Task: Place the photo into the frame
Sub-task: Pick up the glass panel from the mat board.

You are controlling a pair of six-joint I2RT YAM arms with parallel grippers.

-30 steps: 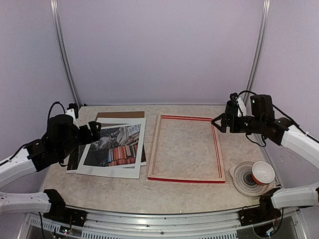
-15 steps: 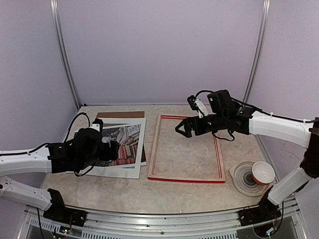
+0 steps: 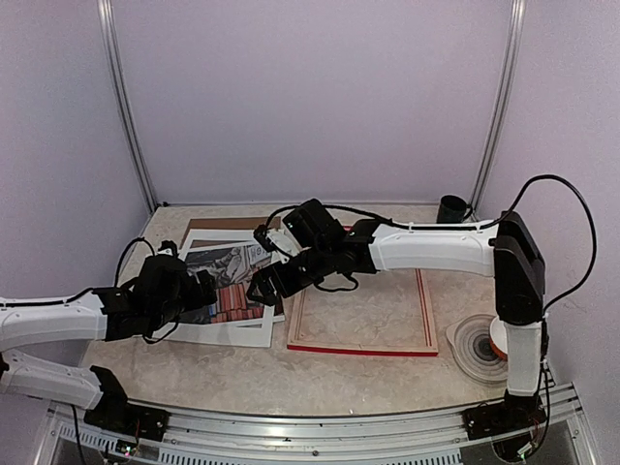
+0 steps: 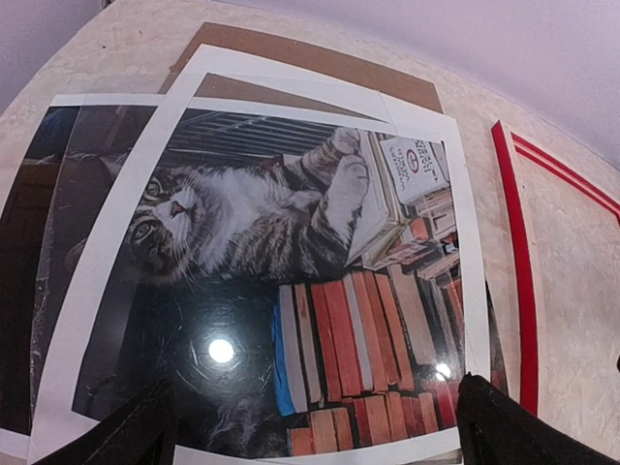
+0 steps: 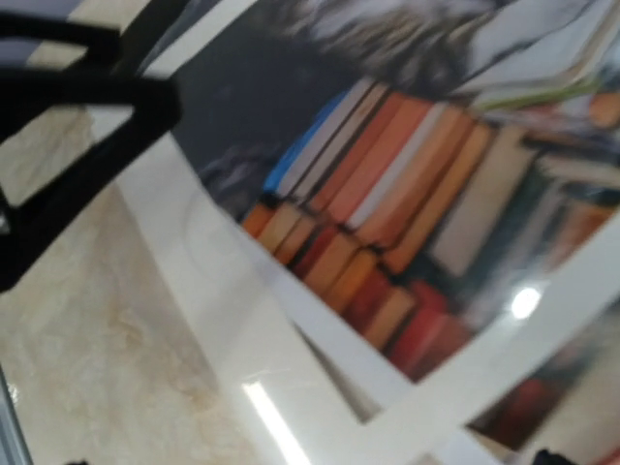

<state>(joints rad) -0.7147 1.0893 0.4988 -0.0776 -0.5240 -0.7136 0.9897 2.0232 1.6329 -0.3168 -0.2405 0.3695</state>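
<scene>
The photo (image 3: pixel 232 298), a tabby cat on colourful books, lies at the table's left under a white mat (image 3: pixel 231 335) and shows through its window. The left wrist view shows it (image 4: pixel 291 252) with the mat's border (image 4: pixel 107 252) skewed over it. The red frame (image 3: pixel 363 349) lies wood side up to the right, and its red edge shows in the left wrist view (image 4: pixel 513 252). My left gripper (image 3: pixel 199 291) hovers open over the photo's near left. My right gripper (image 3: pixel 262 287) reaches across the frame's left edge to the mat's near right corner (image 5: pixel 213 291) and looks open and empty.
A brown backing board (image 3: pixel 232 224) sticks out behind the mat. A ringed plate (image 3: pixel 470 354) holding a small bowl (image 3: pixel 511 336) sits at the near right. A dark cup (image 3: pixel 450 208) stands at the back right. The left gripper's black finger (image 5: pixel 87 126) crosses the right wrist view.
The right arm has swung from the far right across the frame to the mat's right edge. The left gripper has come down over the mat and photo. Nothing has been picked up.
</scene>
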